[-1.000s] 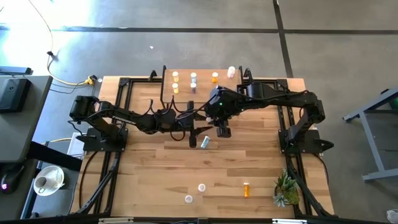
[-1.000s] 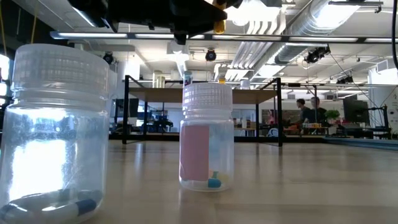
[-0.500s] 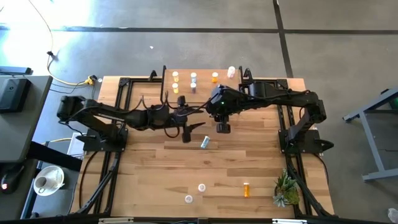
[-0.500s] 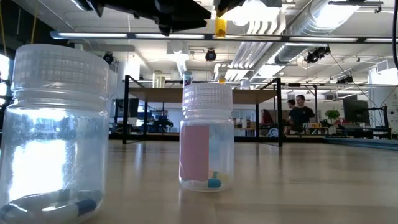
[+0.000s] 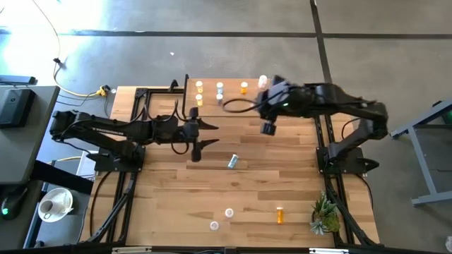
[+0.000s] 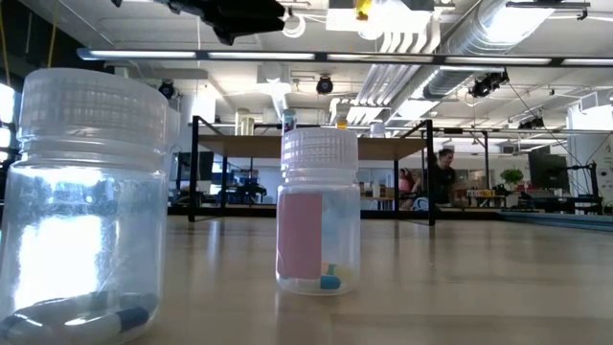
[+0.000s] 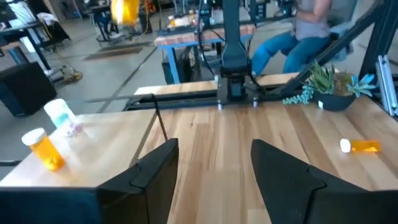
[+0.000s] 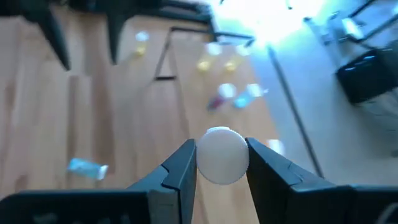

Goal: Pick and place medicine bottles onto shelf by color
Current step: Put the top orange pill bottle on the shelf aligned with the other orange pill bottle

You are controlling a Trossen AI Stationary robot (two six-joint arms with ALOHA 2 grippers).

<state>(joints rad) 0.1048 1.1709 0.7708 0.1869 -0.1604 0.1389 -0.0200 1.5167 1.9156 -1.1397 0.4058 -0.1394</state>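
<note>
Right wrist view: a bottle (image 8: 222,155) with a white cap is clamped between the fingers (image 8: 181,168) of the right gripper (image 5: 268,128), which is held above the bench (image 5: 176,204) near the shelf (image 5: 232,92). Several bottles are stood on the shelf. The left gripper (image 5: 199,134) is seen spread apart and empty. A blue bottle (image 5: 232,161) is laid on its side at mid-bench, and an orange bottle (image 5: 280,214) near a small plant (image 5: 325,215).
</note>
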